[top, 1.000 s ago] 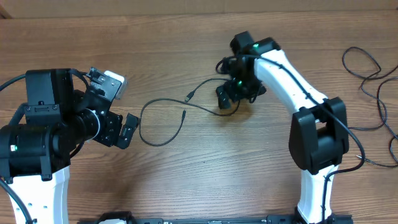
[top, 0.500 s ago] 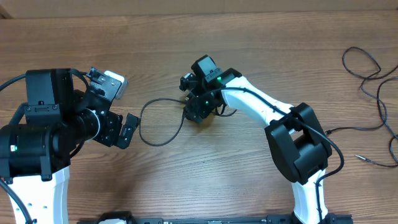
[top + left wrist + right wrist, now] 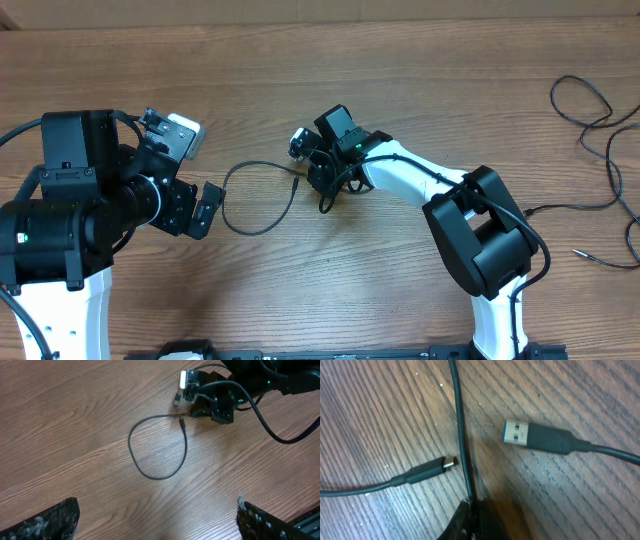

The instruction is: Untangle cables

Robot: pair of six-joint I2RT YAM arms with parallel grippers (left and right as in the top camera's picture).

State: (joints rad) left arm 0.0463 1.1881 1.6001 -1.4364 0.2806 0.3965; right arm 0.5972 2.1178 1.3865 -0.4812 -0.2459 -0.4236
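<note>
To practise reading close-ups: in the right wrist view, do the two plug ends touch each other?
No; the wide blue-tipped plug and the small plug lie apart, with a cable strand between them.

right claw (image 3: 471, 507) | moved left since a second ago | went from open to pinched on cable (image 3: 460, 435)

Between the wide-spread left gripper (image 3: 198, 178) and the right gripper (image 3: 325, 186), pinched onto a strand mid-table, the looped cable (image 3: 255, 228) bars the straight path, more loose cables (image 3: 600, 130) crowd the right edge, and the table (image 3: 300, 60) lies bare along its far side
</note>
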